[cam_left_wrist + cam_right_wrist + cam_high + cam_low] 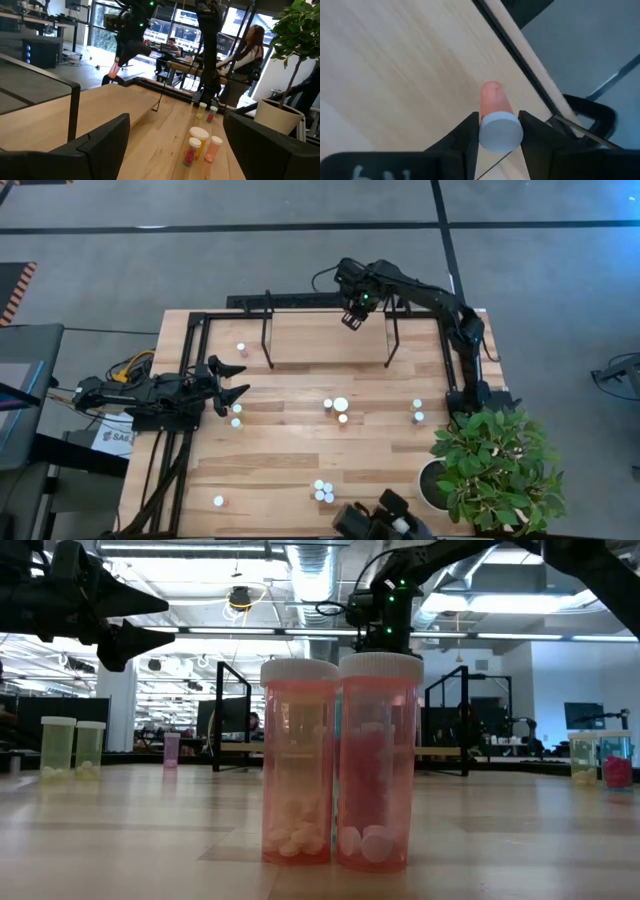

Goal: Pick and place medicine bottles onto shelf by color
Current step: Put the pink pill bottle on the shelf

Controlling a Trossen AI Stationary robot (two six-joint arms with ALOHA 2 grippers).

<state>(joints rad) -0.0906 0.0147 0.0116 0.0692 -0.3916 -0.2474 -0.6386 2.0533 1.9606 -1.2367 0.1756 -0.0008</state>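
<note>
My right gripper point(352, 318) is over the far right part of the shelf point(320, 340), shut on a pink bottle with a white cap point(496, 117). The shelf is a light board in a black tube frame with two upright hoops. My left gripper point(232, 380) is open and empty above the table's left side, with its fingers spread wide in the left wrist view point(175, 150). Other bottles stand on the table: one near the shelf's left end point(240, 348), two by my left gripper point(237, 416), and a group in the middle point(335, 408). My right gripper pinches the pink bottle at its white cap point(500, 132) between its two fingers point(467, 135). The fingers come from above, pointing down. The pink body point(495, 97) reaches out beyond the fingertips. In the left wrist view point(117, 69) the bottle hangs below the gripper, clear of the shelf board.
More bottles stand at the right point(418, 412) and near the front edge point(322, 491), and one stands at front left point(218, 501). A leafy plant point(495, 465) in a white pot point(432, 485) fills the front right corner. People sit in the room beyond the table point(250, 45).
</note>
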